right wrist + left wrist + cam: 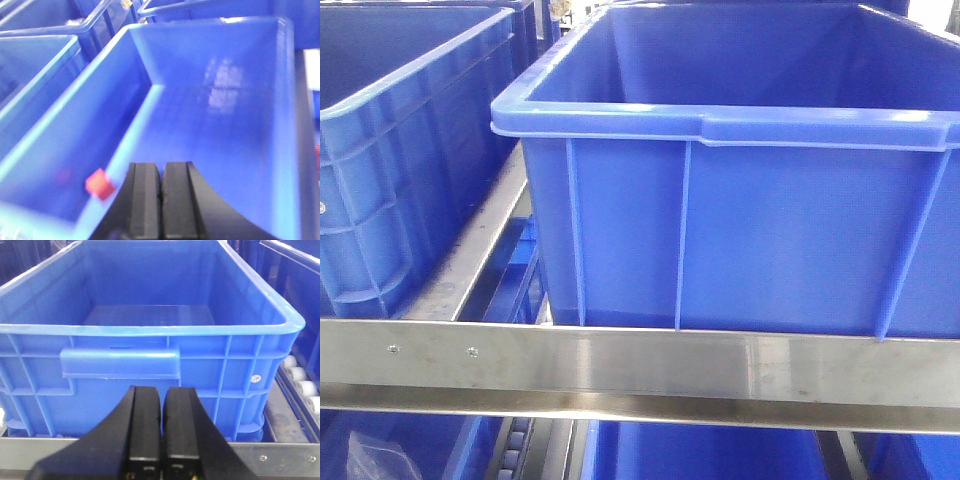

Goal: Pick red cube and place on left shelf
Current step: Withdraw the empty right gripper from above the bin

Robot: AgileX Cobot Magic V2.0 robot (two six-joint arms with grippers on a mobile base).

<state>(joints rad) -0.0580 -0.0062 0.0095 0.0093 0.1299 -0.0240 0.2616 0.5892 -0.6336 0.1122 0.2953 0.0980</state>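
The red cube (pixel 100 184) lies at the bottom of a blue bin (pixel 215 100), against its left wall, seen blurred in the right wrist view. My right gripper (pixel 161 165) hovers over that bin just right of the cube, shut with nothing between its fingers. My left gripper (pixel 162 390) is shut and empty, in front of the handle of another blue bin (pixel 150 330) whose floor shows nothing inside. No gripper shows in the front view. Which shelf is the left shelf, I cannot tell.
The front view is filled by a blue bin (pixel 740 200) on a steel shelf rail (pixel 640 375), with a second bin (pixel 400 150) to its left. Roller wheels (pixel 300 385) run beside the left wrist's bin. More blue bins (pixel 35 65) stand left of the right wrist's bin.
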